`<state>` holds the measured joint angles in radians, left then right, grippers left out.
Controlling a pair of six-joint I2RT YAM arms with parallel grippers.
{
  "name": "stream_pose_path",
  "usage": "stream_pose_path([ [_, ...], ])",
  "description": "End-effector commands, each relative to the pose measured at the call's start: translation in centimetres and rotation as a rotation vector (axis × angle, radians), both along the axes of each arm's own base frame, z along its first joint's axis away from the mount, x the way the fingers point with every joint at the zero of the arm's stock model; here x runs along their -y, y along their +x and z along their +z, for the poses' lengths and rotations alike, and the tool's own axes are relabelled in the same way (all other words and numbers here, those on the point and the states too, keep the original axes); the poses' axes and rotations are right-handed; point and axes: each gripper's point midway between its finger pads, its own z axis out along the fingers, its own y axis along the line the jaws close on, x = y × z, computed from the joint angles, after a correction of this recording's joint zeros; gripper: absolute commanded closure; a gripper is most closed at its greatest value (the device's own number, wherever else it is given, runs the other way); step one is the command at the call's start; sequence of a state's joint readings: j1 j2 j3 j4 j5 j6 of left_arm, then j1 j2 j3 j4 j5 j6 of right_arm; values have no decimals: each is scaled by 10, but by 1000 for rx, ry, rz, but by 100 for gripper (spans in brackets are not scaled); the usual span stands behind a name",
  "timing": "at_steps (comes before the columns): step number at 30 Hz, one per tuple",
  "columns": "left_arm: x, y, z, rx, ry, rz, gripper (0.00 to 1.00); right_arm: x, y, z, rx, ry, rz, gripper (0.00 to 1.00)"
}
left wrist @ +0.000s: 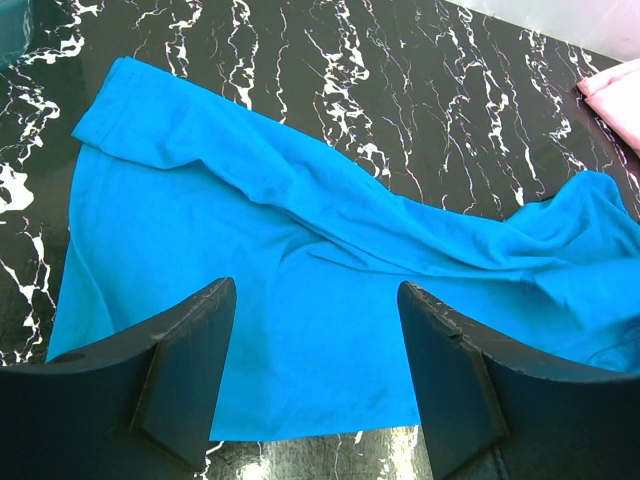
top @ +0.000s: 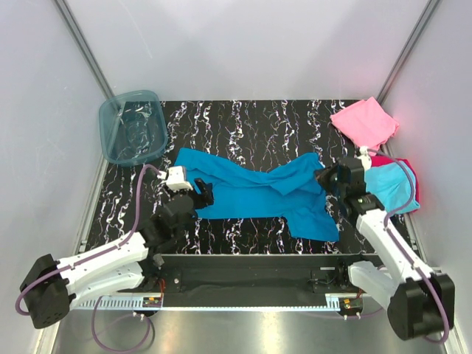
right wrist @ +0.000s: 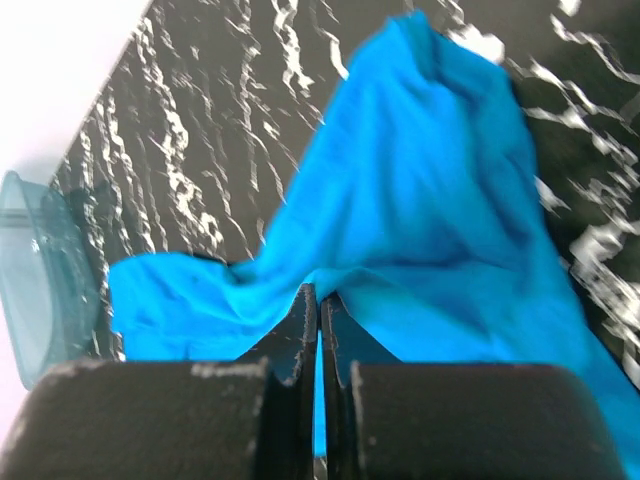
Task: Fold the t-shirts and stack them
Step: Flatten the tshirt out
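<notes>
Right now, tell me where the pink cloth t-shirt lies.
In the top view the pink cloth t-shirt lies in the far right corner of the black marbled table, just beyond the light cyan folded shirt.

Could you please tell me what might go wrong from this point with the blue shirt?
The right gripper is shut on just a thin fold of the large teal-blue cloth t-shirt; a pull may slip it free.
The left gripper hangs open over the shirt's near edge, so a one-sided pull could worsen the twisted bunching.
The folded light cyan t-shirt lies close by the right gripper; a swing might knock it.
</notes>
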<state>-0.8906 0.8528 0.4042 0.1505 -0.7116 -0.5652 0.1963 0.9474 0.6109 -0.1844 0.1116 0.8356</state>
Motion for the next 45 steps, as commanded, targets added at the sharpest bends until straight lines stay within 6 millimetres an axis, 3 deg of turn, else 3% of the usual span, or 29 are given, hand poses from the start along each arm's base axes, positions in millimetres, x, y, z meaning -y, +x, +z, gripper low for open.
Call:
stream_pose_path([
  [1, 4, 6, 18, 31, -19, 14, 30, -11, 36, 36, 105, 39, 5, 100],
  [3, 5, 8, 15, 20, -1, 21, 29, -15, 52, 28, 88, 35, 9, 100],
  [4, 7, 13, 13, 8, 15, 28, 29, -16, 65, 41, 131, 39, 7, 100],
  [6, 9, 21, 8, -9, 28, 36, 27, -17, 82, 31, 110, 17, 0, 100],
  [7, 3, 33, -2, -34, 49, 70, 26, -16, 92, 40, 131, 11, -8, 100],
  [8, 4, 40, -4, -43, 34, 63, 25, -16, 98, 31, 111, 1, -12, 100],
  [10, -15, 68, -22, -115, -29, 113, 25, -17, 107, 36, 135, 1, -21, 100],
  [13, -38, 100, -34, -152, -88, 212, 25, -15, 114, 31, 136, -7, -30, 100],
  [19, -40, 141, -66, -271, -93, 254, 25, -16, 122, 36, 167, -16, -26, 100],
  [27, -36, 156, -106, -336, -82, 236, 27, -16, 122, 39, 188, -2, -20, 100],
  [34, -32, 158, -125, -363, -105, 237, 27, -19, 120, 42, 196, 27, -3, 100],
  [39, -31, 165, -125, -360, -93, 236, 28, -21, 119, 39, 192, 32, 4, 100],
  [45, -28, 169, -103, -328, -101, 214, 28, -25, 121, 34, 183, 40, 19, 100],
])
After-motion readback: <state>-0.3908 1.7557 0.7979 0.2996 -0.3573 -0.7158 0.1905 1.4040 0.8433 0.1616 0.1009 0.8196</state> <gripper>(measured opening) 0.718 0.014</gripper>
